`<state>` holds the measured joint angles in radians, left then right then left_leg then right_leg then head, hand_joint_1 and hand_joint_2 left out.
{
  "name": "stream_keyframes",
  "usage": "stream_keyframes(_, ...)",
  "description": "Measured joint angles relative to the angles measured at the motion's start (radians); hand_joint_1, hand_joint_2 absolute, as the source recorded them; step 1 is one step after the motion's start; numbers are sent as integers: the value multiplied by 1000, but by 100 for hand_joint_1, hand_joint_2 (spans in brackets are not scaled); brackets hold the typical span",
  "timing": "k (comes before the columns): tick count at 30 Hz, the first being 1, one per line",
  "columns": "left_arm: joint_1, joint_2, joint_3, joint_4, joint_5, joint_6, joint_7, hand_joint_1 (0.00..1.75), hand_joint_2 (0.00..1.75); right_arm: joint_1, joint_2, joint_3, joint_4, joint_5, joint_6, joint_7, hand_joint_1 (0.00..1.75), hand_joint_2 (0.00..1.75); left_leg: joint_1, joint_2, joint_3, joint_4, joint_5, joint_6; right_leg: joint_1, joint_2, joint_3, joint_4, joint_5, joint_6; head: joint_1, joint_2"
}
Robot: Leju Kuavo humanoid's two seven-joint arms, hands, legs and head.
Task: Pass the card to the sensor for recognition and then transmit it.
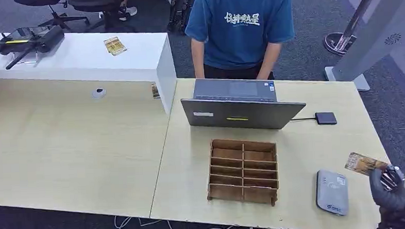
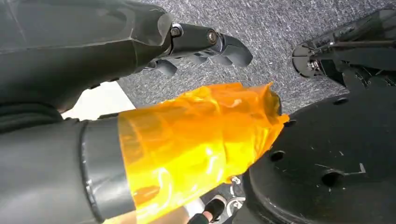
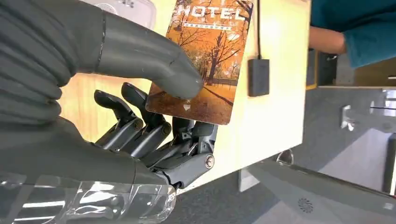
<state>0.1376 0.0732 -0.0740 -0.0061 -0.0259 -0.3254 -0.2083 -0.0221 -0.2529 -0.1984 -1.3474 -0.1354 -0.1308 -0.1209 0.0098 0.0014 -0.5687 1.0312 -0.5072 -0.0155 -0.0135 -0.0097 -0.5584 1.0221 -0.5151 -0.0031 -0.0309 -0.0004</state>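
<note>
A hotel key card (image 3: 203, 60) is held in the right hand (image 1: 388, 187), pinched between the thumb (image 3: 154, 60) and the darker fingers (image 3: 154, 140) beneath it. In the head view the card (image 1: 364, 163) is carried just inside the table's edge, beside and slightly beyond the grey card reader (image 1: 331, 192), not yet over it.

The step in hand is judged to be the presentation to the sensor; the hand-over has not been begun. For the next move the card would have to be swung inward over the reader and brought down flat, close to its face, with the pinch kept firm so that the card is not tilted or dropped.

The left hand (image 2: 205, 44) is seen hanging over the carpet with its fingers open and nothing held.

Counted: one held card, one reader, one laptop (image 1: 241, 105) behind the reader, one small black box (image 1: 326, 118) cabled to the laptop, one wooden compartment rack (image 1: 243, 170) beside the reader, and one person (image 1: 240, 27) sitting beyond the laptop.
</note>
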Motion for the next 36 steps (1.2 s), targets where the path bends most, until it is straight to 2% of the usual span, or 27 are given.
stream_keyframes(7,1,1,1,0,-1,-1,0,0,0,22,-3,-11,27,11,-2,7,175,175,0,0,0,0,0,0,0,0,0,0,0,0,0,0)
stream_keyframes(19,6,3,6,0,1,-9,0,0,0,86,-21,-79,21,32,44,25,175,175,0,0,0,0,0,0,0,0,0,0,0,0,0,0)
stream_keyframes(36,6,5,20,0,-2,-13,-1,0,0,101,-24,-95,5,50,80,37,175,175,0,0,0,0,0,0,0,0,0,0,0,0,0,0)
